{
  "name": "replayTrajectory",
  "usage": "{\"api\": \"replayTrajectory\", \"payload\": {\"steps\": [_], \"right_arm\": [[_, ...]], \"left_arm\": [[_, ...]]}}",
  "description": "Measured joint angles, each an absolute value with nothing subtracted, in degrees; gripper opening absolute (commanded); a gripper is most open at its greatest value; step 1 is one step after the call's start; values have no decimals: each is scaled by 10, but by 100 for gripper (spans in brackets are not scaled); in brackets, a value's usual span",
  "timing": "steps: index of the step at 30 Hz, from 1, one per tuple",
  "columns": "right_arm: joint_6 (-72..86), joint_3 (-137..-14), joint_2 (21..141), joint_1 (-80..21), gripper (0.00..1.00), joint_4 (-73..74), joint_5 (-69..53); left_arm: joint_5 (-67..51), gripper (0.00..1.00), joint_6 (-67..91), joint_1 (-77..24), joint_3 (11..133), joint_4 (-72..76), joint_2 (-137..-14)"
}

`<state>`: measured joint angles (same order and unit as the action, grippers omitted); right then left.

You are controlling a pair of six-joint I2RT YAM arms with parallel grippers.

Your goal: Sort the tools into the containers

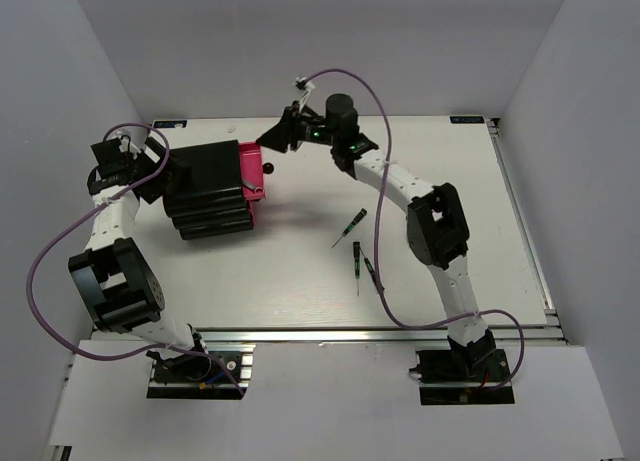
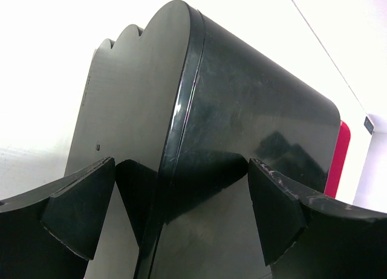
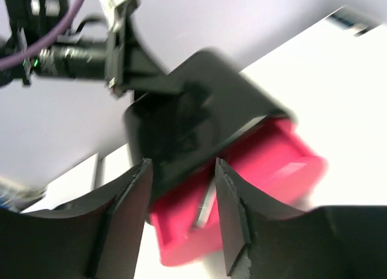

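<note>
The black drawer cabinet (image 1: 205, 196) stands at the left of the table, its top pink drawer (image 1: 249, 159) pulled open, with a black knob (image 1: 270, 168). A small silver wrench (image 3: 208, 207) lies inside that drawer (image 3: 275, 164); it also shows in the top view (image 1: 254, 188). My right gripper (image 1: 276, 135) hovers above the drawer's far end, open and empty (image 3: 181, 165). My left gripper (image 1: 158, 169) is open, its fingers spread against the cabinet's back (image 2: 181, 164). Three slim screwdrivers (image 1: 350, 225), (image 1: 357, 265), (image 1: 372, 272) lie on the table. The bigger screwdriver is out of view.
The lower drawers (image 1: 250, 219) show as pink fronts, pushed in. The white table (image 1: 450, 171) is walled by grey panels at the back and both sides. The right arm's purple cable (image 1: 378, 101) loops over the table's middle.
</note>
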<state>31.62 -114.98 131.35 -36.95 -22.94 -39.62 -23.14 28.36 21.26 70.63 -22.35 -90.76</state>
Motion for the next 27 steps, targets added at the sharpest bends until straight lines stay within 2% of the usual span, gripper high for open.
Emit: {"api": "replayTrajectory", "payload": {"steps": [3, 4, 5, 6, 10, 16, 27], "right_arm": [[291, -1142, 1289, -336, 35, -217, -387], [276, -1136, 1279, -326, 21, -205, -378], [257, -1132, 1270, -315, 13, -187, -366], [237, -1129, 1263, -309, 0, -169, -350], [160, -1126, 1257, -312, 0, -78, -278], [87, -1125, 1289, -374, 0, 19, -190], [82, -1161, 1352, -418, 0, 72, -202]], "left_arm": [[-231, 97, 284, 213, 706, -223, -908], [-231, 97, 284, 213, 706, -223, -908], [-231, 97, 284, 213, 706, -223, -908], [-231, 97, 284, 213, 706, -223, -908], [-231, 97, 284, 213, 706, -222, -908], [-233, 97, 284, 213, 706, -221, -909], [-248, 97, 279, 213, 706, -211, -914]]}}
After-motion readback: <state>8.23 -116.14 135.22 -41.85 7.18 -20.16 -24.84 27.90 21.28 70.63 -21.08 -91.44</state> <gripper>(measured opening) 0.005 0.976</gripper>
